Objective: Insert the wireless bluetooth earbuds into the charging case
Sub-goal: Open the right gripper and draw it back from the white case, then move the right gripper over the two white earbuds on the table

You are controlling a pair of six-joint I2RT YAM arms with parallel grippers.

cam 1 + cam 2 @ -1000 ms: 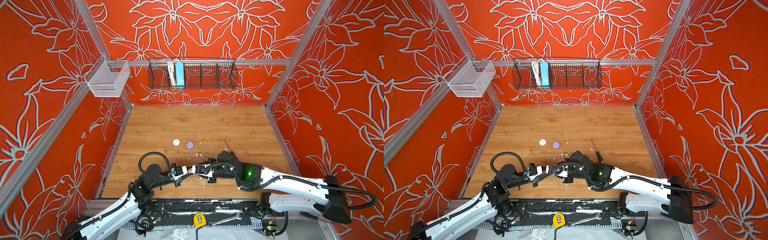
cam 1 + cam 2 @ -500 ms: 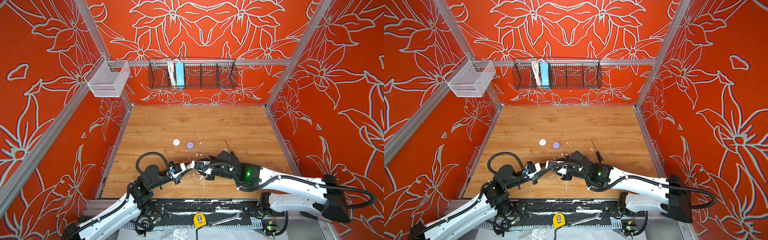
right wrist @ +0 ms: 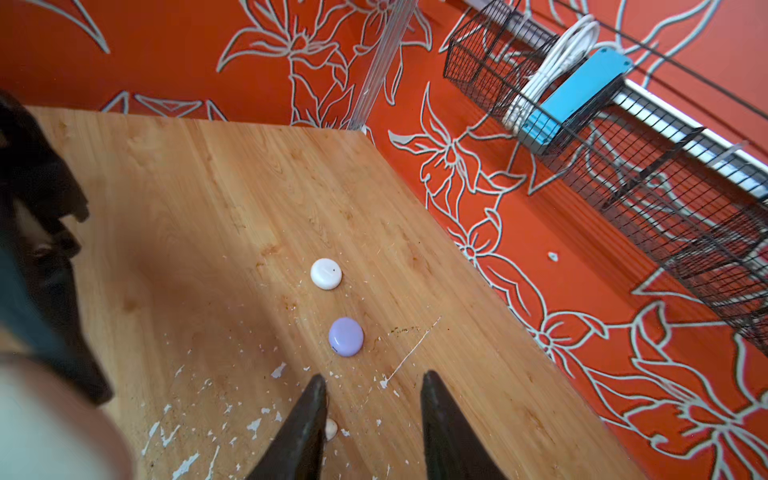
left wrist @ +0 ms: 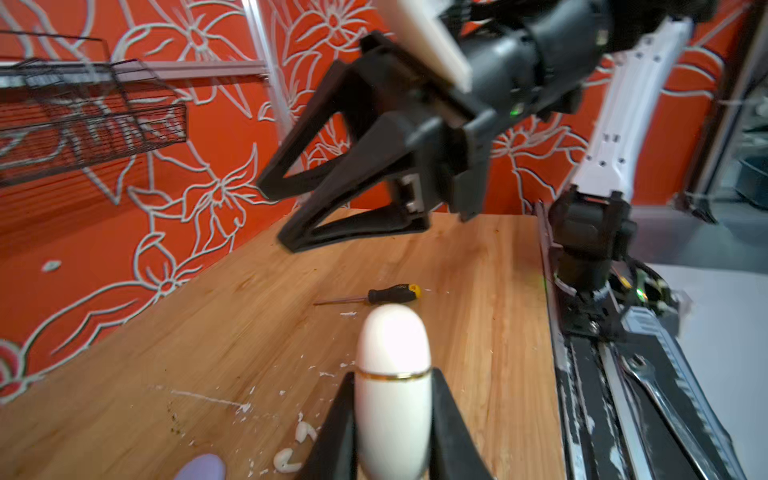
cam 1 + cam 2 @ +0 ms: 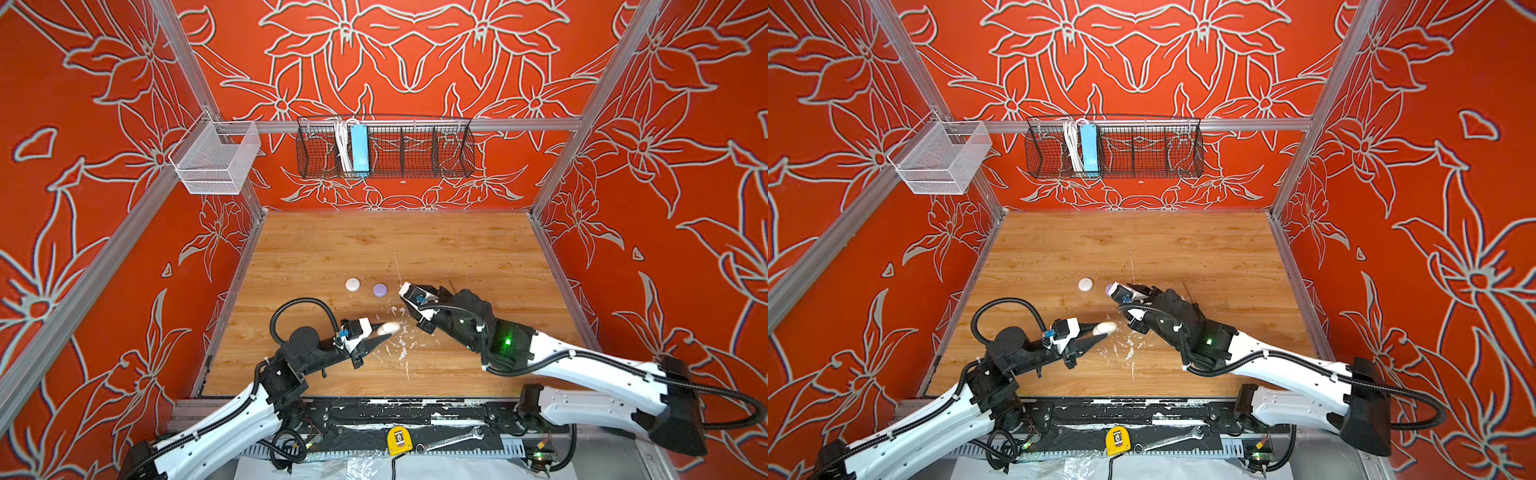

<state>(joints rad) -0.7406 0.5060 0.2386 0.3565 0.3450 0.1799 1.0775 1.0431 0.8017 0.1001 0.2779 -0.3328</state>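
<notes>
Earbuds (image 4: pixel 286 459) clear from left wrist vanish among flecks (image 5: pixel 402 354) in top views

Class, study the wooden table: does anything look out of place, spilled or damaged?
Yes. White flecks litter the table near its front middle, like chipped paint; a screwdriver lies loose farther right, a tool this job hardly needs.

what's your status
Left gripper shut on cream case. Right gripper open, empty. Earbuds loose on table, case closed. Screwdriver off to the side.
</notes>
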